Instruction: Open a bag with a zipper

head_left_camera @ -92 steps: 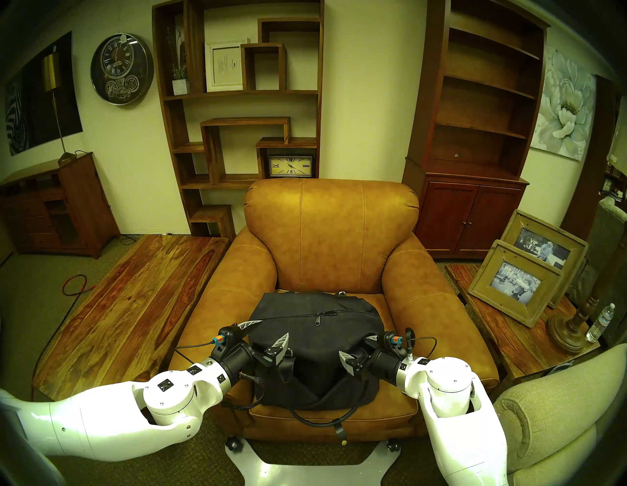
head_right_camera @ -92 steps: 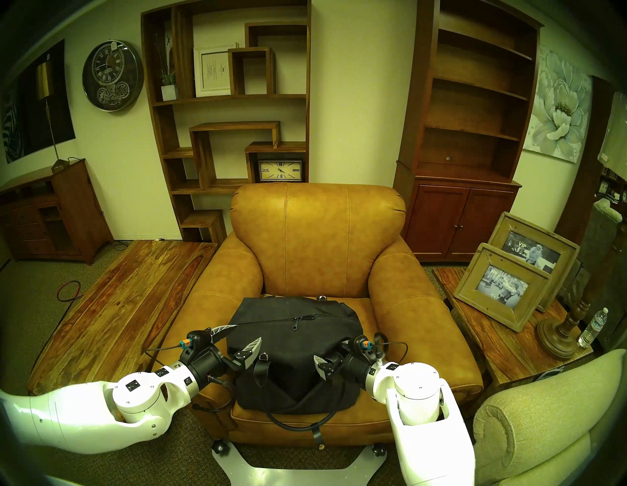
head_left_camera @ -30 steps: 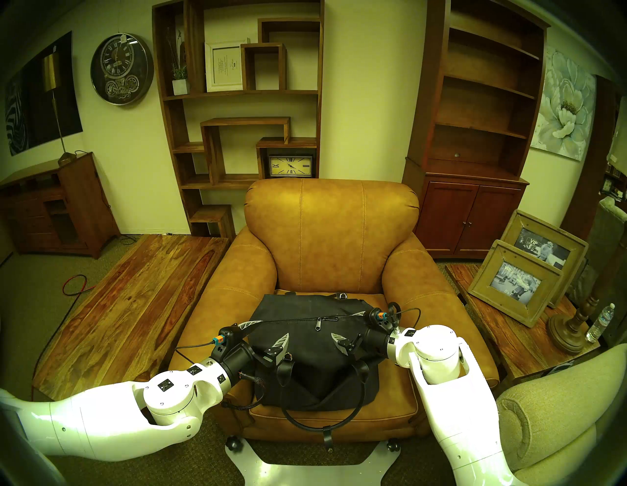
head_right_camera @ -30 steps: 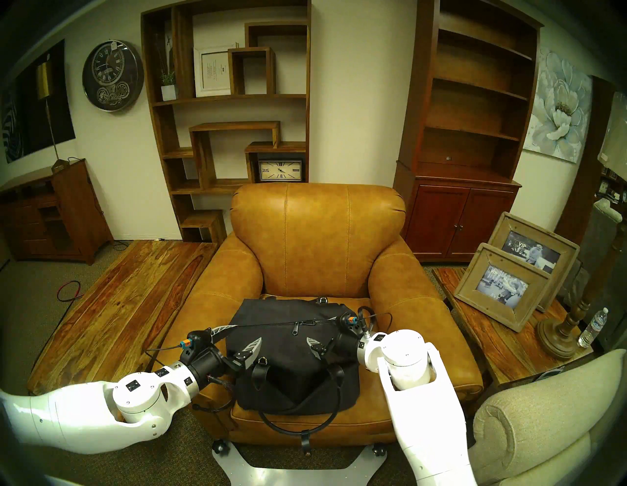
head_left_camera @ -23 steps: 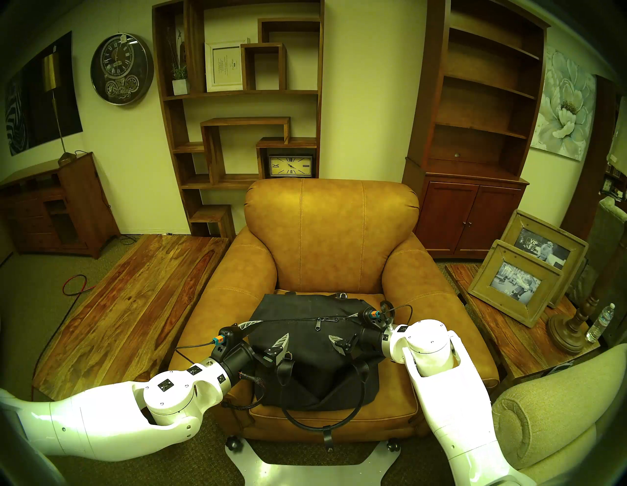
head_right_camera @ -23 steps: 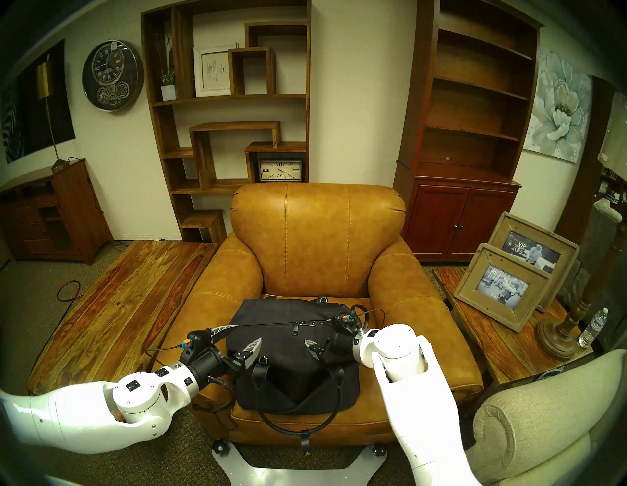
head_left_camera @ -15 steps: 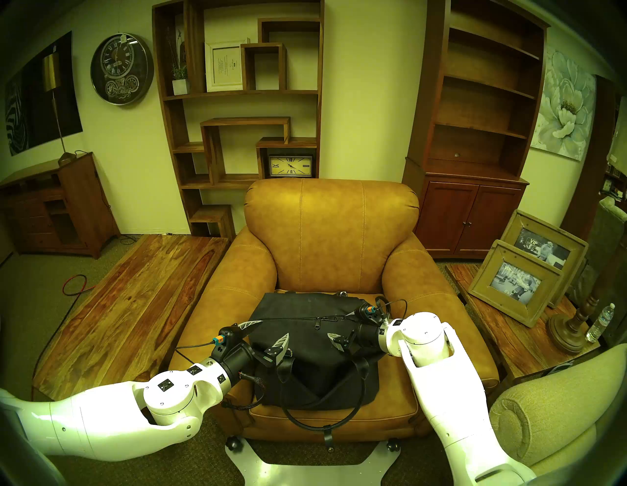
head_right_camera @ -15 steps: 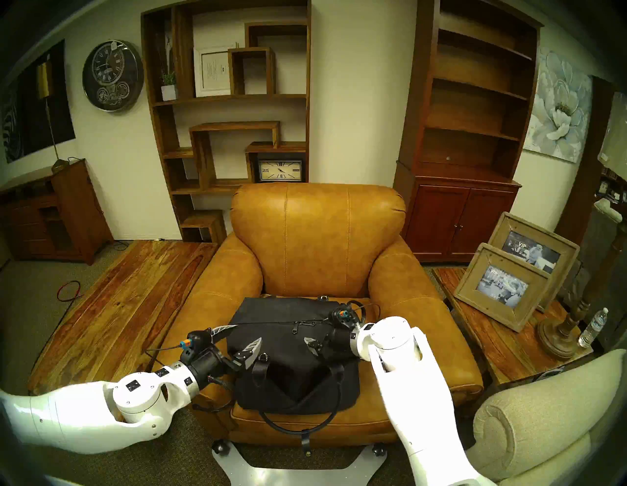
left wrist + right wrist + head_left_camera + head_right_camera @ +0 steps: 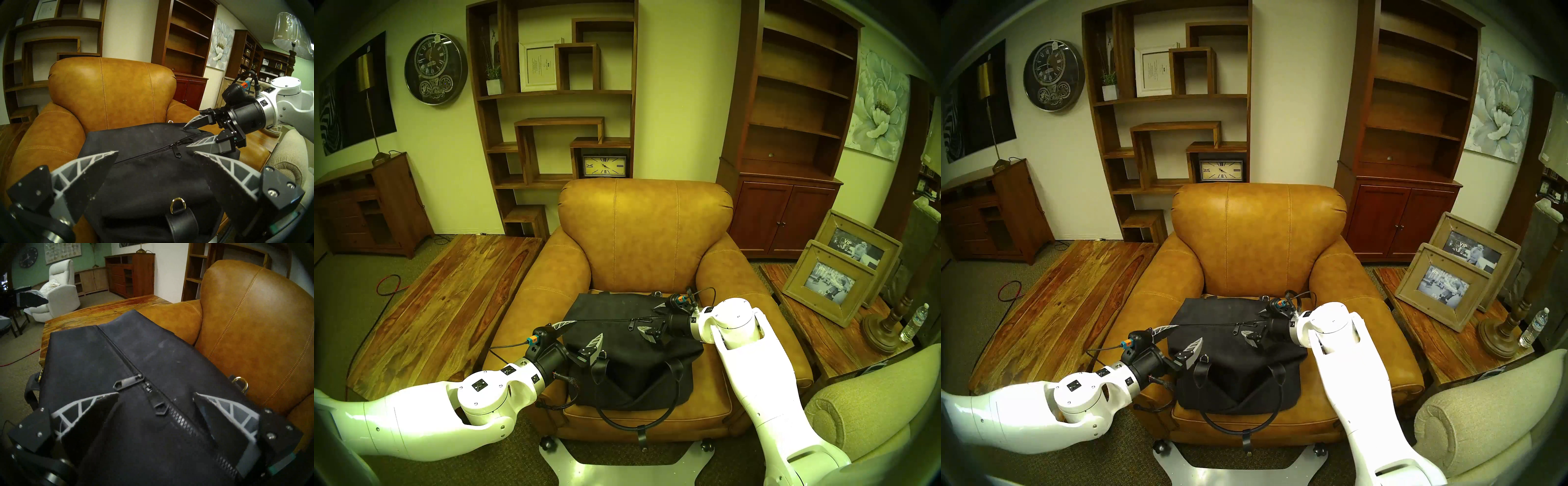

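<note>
A black fabric bag (image 9: 629,356) lies on the seat of a tan leather armchair (image 9: 644,230). Its zipper (image 9: 119,351) runs left to right along the top. One dark pull tab (image 9: 129,382) lies flat to the side; a second pull tab (image 9: 159,408) sits between my right fingers. My right gripper (image 9: 646,318) is open, low over the bag's right half and straddling the zipper line, close to the tabs (image 9: 1236,329). The left gripper (image 9: 588,327) hangs open at the bag's left end, holding nothing. From the left wrist view the right gripper (image 9: 185,137) touches the bag top.
A looped black handle (image 9: 636,421) hangs over the seat front. A wooden table (image 9: 449,305) stands left of the chair. The side table (image 9: 806,325) on the right carries picture frames (image 9: 829,281), a lamp base and a water bottle (image 9: 914,322). A beige sofa arm (image 9: 863,417) is near the right arm.
My right arm has moved forward and leftward over the bag's right end, bringing its open fingers to the zipper pulls. The left arm has stayed still.
</note>
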